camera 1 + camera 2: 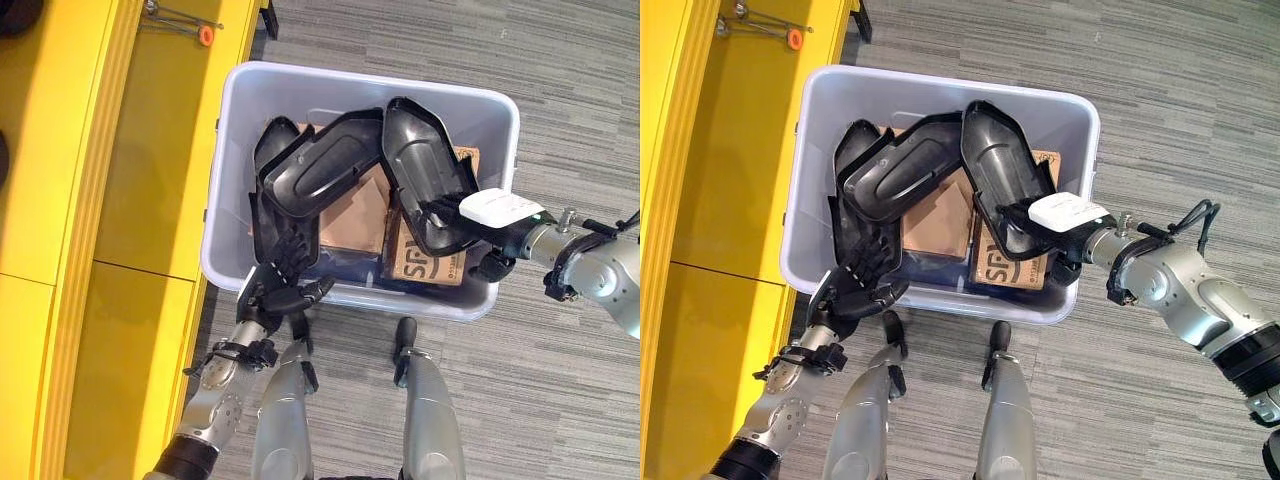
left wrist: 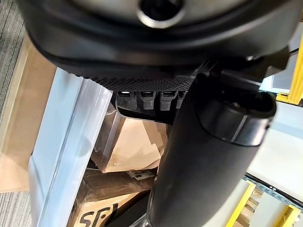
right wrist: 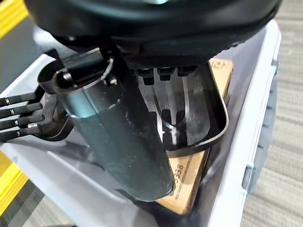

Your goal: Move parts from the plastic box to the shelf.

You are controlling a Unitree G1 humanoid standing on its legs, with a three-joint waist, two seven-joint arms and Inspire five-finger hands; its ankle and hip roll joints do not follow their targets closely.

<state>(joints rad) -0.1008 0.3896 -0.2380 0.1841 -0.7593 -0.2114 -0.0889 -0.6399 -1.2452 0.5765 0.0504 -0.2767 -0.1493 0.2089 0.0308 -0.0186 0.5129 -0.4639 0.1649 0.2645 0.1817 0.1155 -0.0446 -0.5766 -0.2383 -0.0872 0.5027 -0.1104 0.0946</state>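
Three black moulded parts lie in the plastic box [image 1: 232,170], stacked over brown cardboard boxes [image 1: 358,212]; the right-hand part [image 1: 428,172] is a shell tilted up with its hollow side showing, and the right hand [image 1: 492,218] is open at its near rim, fingers [image 3: 163,75] straight inside the hollow and the thumb [image 3: 113,142] outside, so the rim is between them; the hand's back carries a white cover and reaches in over the box's right wall. Just left of that hand, the middle part [image 1: 322,172] lies across the pile, its far end touching the right-hand shell. Further left, the third part [image 1: 272,190] stands against the box's left wall; the left hand [image 1: 283,278] rests at its near end by the box's front-left corner, fingers [image 1: 290,255] laid on the dark plastic; whether they clasp it I cannot tell. Left of that hand stands the yellow shelf [image 1: 110,200]; grey striped carpet [image 1: 560,110] lies around the box.
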